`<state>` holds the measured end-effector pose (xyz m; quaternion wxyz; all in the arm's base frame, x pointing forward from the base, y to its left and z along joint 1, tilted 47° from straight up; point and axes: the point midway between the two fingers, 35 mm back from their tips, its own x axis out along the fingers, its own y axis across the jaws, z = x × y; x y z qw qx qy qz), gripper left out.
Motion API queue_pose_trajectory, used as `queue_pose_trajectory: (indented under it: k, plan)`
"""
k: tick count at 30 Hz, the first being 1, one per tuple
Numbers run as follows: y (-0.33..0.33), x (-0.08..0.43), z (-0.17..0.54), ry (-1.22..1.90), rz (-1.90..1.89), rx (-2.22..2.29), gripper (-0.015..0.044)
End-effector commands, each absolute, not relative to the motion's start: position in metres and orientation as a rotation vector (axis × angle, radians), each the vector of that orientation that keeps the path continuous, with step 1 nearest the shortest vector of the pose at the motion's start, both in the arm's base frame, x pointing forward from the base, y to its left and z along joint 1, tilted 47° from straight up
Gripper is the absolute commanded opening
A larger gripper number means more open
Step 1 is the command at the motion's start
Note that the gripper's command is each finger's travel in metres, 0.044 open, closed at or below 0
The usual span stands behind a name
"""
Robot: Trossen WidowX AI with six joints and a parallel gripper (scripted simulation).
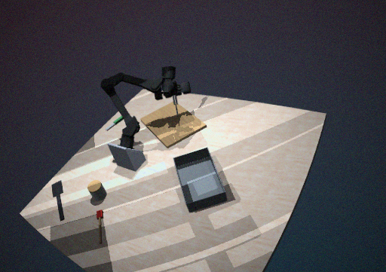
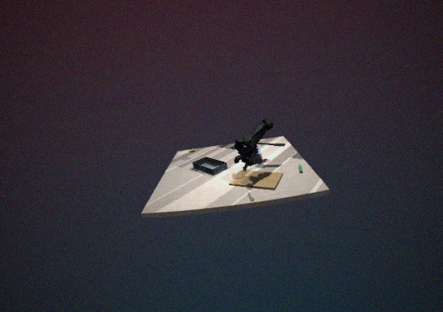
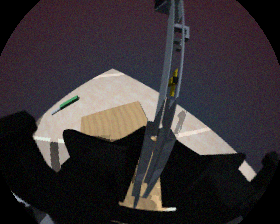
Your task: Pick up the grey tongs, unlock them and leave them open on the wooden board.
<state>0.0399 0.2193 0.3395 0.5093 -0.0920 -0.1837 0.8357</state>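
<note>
The grey tongs [image 1: 176, 106] [image 3: 175, 60] hang from my gripper [image 1: 174, 94] [image 3: 151, 129], well off the roasting tin. They stand nearly upright in the top view, the lower end pointing down above the wooden board [image 1: 167, 140] [image 2: 238, 182] [image 3: 113, 120]. The wrist view shows their two long arms close together with a narrow gap, and a small yellow part between them. My gripper is shut on the tongs; black finger parts hide some of the grip. Whether the lock is released cannot be told. The dark roasting tin [image 1: 207, 203] [image 2: 203, 168] stands apart from the board.
A grey slanted block [image 1: 126, 157] stands by the arm's base. A green-handled tool [image 1: 118, 120] [image 2: 300, 168] [image 3: 68, 102] lies near the table's edge. A wooden-topped cylinder [image 1: 97, 190], a black spatula [image 1: 58, 195] and a red-headed tool [image 1: 99, 215] are farther off.
</note>
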Motion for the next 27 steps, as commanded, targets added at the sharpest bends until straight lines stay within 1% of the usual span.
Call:
queue_pose_trajectory:
  k: [1,13,27]
  plan:
    - [0.218,0.039,0.340,-0.444,2.017,-0.221,-0.0150]
    - [0.221,0.040,0.343,-0.435,2.009,-0.218,-0.0150]
    - [0.247,0.045,0.372,-0.300,1.907,-0.244,-0.0150]
